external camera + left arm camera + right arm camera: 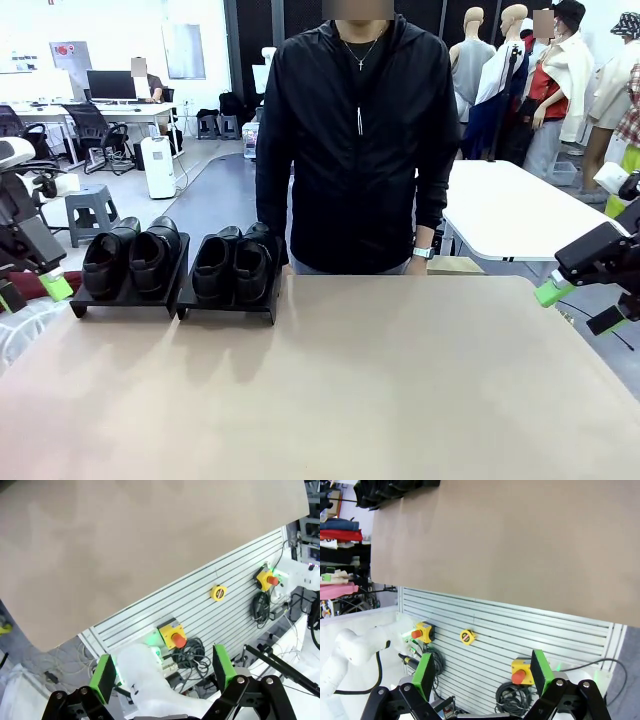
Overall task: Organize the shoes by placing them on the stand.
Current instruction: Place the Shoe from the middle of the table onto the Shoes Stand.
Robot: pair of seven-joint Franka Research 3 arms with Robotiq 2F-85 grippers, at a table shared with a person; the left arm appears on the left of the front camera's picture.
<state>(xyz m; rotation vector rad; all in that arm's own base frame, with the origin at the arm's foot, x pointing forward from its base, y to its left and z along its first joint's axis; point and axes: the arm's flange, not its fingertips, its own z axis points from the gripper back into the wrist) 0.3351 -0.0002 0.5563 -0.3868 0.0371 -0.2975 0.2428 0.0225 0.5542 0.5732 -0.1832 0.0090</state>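
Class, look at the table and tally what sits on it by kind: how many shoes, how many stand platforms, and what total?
Black shoes: 4
Black stand platforms: 2
Total: 6
Two shoes sit on each platform, at the far left of the table.

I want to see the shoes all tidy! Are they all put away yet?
It looks done: four shoes sit on the stand, two on each platform, at the table's far left. The person's hand rests by the rightmost shoe. The left hand and right hand are open, holding nothing, off the table's sides. Nothing looks left.
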